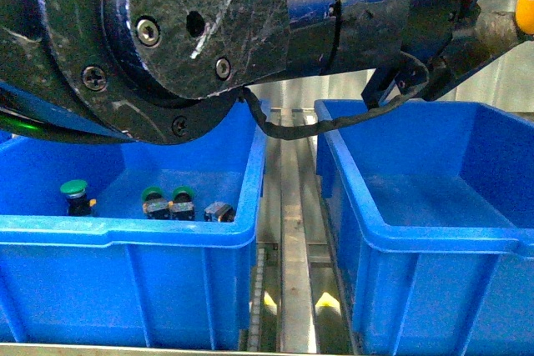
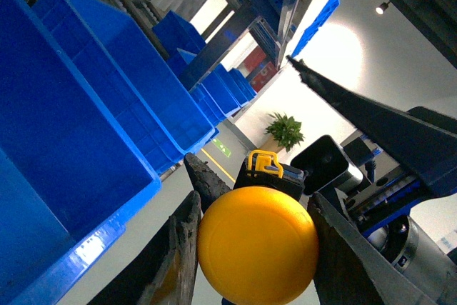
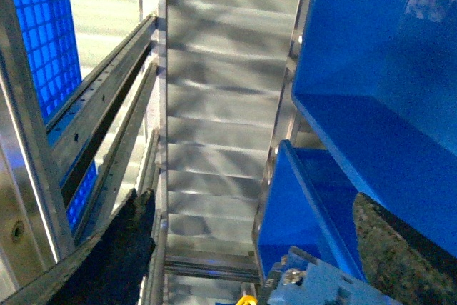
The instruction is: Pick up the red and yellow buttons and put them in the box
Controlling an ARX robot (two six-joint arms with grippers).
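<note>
Yellow domed-cap push-button switch point(image 2: 257, 244) sits clamped between the left gripper point(image 2: 254, 191) fingers, raised near the far right corner of the right-hand bright-blue plastic crate point(image 1: 434, 239); the right gripper point(image 3: 253, 205) gapes wide.

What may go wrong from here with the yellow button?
The left gripper pinches the yellow button only on its round cap, so it may slip out.
It seems to hang high above the right box; a drop from there may bounce out.
The cable sags near the rim of the left box and may snag.
</note>
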